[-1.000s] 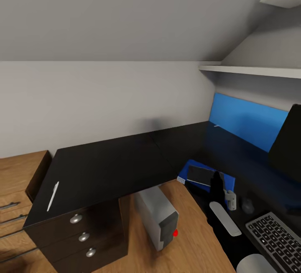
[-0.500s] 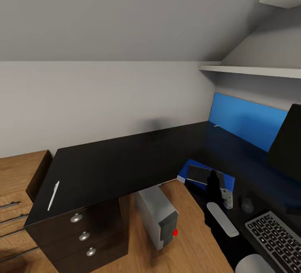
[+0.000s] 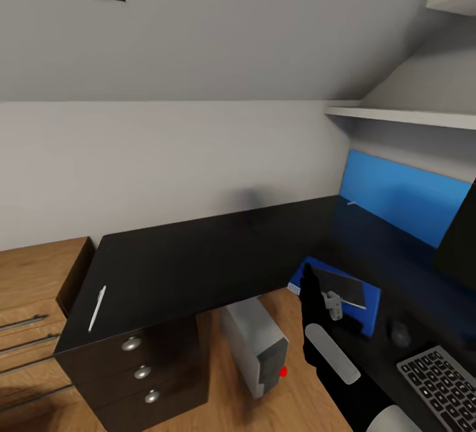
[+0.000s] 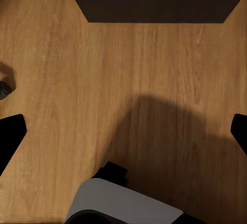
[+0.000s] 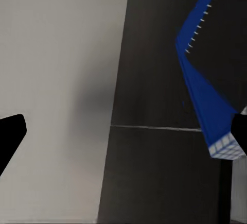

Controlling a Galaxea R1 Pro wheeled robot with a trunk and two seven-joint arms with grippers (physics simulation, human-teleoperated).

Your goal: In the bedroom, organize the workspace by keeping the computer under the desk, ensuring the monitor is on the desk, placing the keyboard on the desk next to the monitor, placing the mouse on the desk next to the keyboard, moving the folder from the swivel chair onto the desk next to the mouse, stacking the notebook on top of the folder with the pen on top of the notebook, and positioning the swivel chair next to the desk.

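The black L-shaped desk (image 3: 198, 260) fills the middle of the head view. A thin white pen (image 3: 97, 308) lies near its left end. Under the desk stands the grey computer (image 3: 254, 346), its red button facing me. The dark notebook (image 3: 342, 288) lies on the blue folder (image 3: 369, 306) at the desk's inner corner, with the mouse (image 3: 398, 331), keyboard (image 3: 444, 382) and monitor (image 3: 463, 237) further right. My right gripper (image 3: 308, 281) hangs open just left of the folder (image 5: 206, 95), over the desk edge. My left gripper (image 4: 123, 131) is open above the wooden floor.
A black drawer unit (image 3: 135, 372) with round knobs sits under the desk's left end. A light wooden chest of drawers (image 3: 33, 286) stands further left. A blue back panel (image 3: 403, 194) and a white wall shelf (image 3: 403, 113) are at the right.
The head view has turned a little to the left. My right gripper has moved left, from over the notebook and folder to beside the folder's left edge.
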